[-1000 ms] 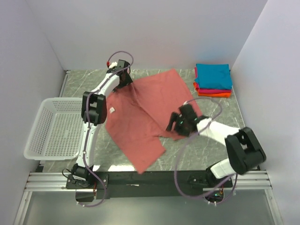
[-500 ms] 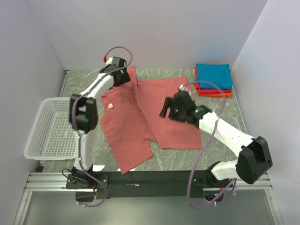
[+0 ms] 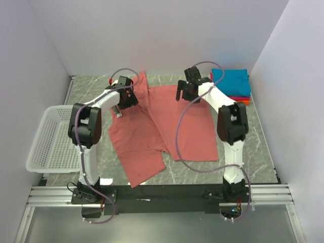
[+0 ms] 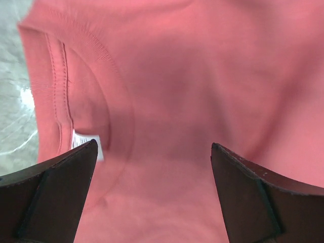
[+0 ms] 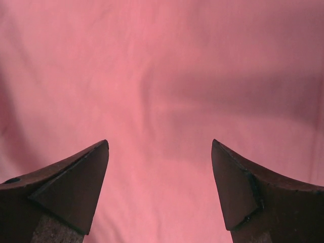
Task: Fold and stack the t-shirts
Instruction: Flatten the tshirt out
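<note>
Left hand (image 4: 154, 147): fingers spread apart, gripping nothing; poised over the collar (image 4: 58, 101) of the salmon t-shirt (image 3: 162, 126), white neck label (image 4: 87, 140) just beside one fingertip; whether the tips touch the cloth I cannot tell
Right hand (image 5: 159, 143): fingers wide apart, empty; plain salmon cloth fills the gap beneath it, at the shirt's far right edge
Shirt's place: spread open on the worktop (image 3: 253, 147) between the two arms, not yet folded; one long ridge runs down its middle; a near corner reaches toward the arm bases
Handling, as I judge: light, limp, no stiffness; it will sag and drag wherever it is unsupported; not fragile; a thin single layer may slip from a shallow pinch
Where to grip: the ribbed collar and the stitched hems or shoulder seams; thicker there, so a surer pinch
Folded stack (image 3: 230, 83): teal on top, magenta and orange beneath; far right corner, near the right hand
Basket (image 3: 55, 136): left of the shirt
</note>
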`<state>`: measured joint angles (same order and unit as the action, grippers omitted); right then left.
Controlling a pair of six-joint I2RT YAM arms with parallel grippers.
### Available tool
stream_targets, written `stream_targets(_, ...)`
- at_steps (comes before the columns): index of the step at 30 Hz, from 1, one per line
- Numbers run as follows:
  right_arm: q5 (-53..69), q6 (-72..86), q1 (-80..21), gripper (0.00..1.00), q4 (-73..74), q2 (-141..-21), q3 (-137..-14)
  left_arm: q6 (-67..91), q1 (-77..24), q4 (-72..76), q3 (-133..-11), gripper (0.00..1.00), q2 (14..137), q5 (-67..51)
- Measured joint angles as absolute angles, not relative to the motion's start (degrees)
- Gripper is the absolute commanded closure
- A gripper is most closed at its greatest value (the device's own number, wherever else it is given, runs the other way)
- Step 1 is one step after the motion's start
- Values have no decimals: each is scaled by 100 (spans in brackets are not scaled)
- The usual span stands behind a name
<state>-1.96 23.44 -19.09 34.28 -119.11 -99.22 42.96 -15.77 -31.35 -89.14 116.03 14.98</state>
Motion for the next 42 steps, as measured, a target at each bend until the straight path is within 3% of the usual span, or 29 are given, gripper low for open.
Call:
stream_targets(5,1,1905,-1632,12,4005,-13340,-11452,4265,-1444,-3238,-9076,1,12073,1490)
stream_targets(8,47,1747,-1483,12,4263,-13635,-11653,4265,-1369,-3273,-9362,1,12237,1483)
stream_targets(21,309,1437,-714,19,4888,-13863,-12121,3806,-932,-3745,-11015,1,13351,1643)
stream_targets(27,460,1402,-423,18,4982,-14035,-12449,3304,-893,-3863,-11767,1,13804,1649)
stream_targets(42,832,1057,-287,17,4963,-13952,-12536,2834,-906,-3900,-11601,0,13528,1391)
